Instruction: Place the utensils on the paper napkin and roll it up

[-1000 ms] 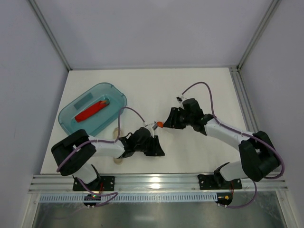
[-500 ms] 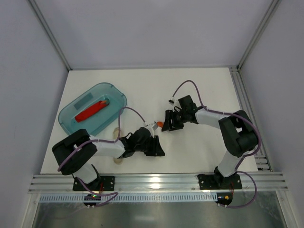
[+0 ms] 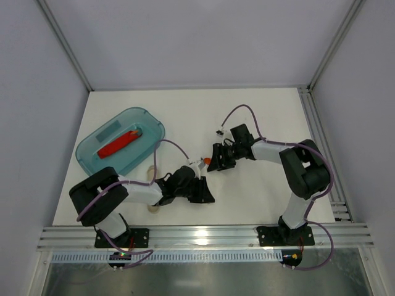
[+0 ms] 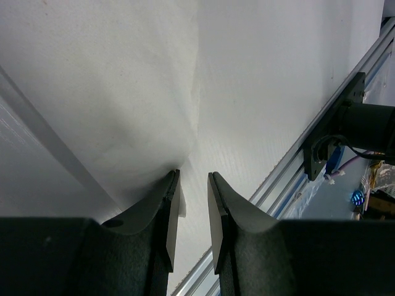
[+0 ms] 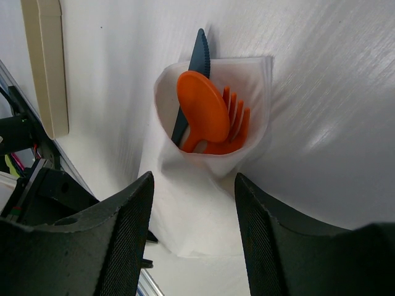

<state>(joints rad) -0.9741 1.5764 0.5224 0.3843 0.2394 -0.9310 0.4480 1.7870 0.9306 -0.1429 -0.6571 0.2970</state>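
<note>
The left wrist view shows the left claw (image 4: 192, 185) with its jaws narrow and a fold of the paper napkin (image 4: 123, 92) beside one of them. A crease in the sheet runs away from the jaws across the white table (image 4: 278, 74). This view shows no cutlery.

The right wrist view is the only one that shows the inside of the roll. The napkin is wrapped into an open-ended tube lying on the table. The utensils sit inside it with their heads sticking out of the mouth:
- an orange spoon (image 5: 200, 111) on top
- an orange fork (image 5: 237, 126) beside and under the spoon
- a dark knife (image 5: 197, 58) whose tip reaches past the rim of the paper

The right claw (image 5: 194, 185) stands wide. One finger is on each side of the tube, and neither finger presses it.

In the overhead view the napkin can hardly be told from the table. Only an orange tip marks the bundle, which lies between the two claws near the table's middle. The left claw is on the near side of the bundle and the right claw just beyond it.

Farther back on the left, well apart from both claws, a teal tray (image 3: 148, 139) holds a red piece (image 3: 120, 143)
</note>
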